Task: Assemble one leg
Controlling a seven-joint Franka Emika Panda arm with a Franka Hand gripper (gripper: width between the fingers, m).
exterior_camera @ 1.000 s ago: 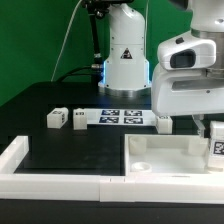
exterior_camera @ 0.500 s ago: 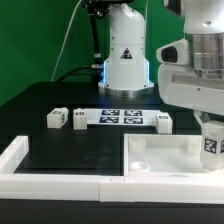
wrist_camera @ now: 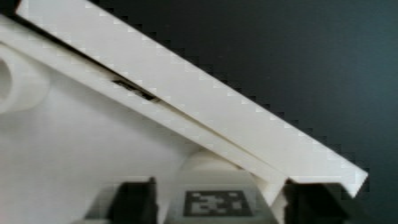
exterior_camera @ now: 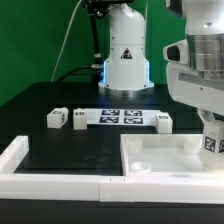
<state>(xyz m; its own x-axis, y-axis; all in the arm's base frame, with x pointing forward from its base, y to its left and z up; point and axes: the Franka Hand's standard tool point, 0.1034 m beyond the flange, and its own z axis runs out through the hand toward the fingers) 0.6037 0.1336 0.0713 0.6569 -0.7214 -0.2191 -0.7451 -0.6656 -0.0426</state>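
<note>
My gripper (exterior_camera: pixel 211 146) is opening around a leg (exterior_camera: pixel 212 142), a small white block with a black-and-white tag. The leg stands at the right end of the large white panel (exterior_camera: pixel 160 160), near the panel's raised rim. In the wrist view the leg (wrist_camera: pixel 217 203) sits between my two dark fingers (wrist_camera: pixel 130 202), with the panel's rim (wrist_camera: pixel 196 90) running diagonally beyond it. I cannot tell whether the leg touches the panel. Three more legs stand on the black table: two at the exterior view's left (exterior_camera: pixel 56 118) (exterior_camera: pixel 79 120) and one right of the middle (exterior_camera: pixel 163 120).
The marker board (exterior_camera: pixel 122 117) lies between the loose legs. White border rails (exterior_camera: pixel 40 182) run along the front and left. The robot's white base (exterior_camera: pixel 126 62) stands at the back.
My gripper has turned almost on the spot, with the leg still between its fingers. The loose legs have not moved, but the panel has shifted slightly to the left.
</note>
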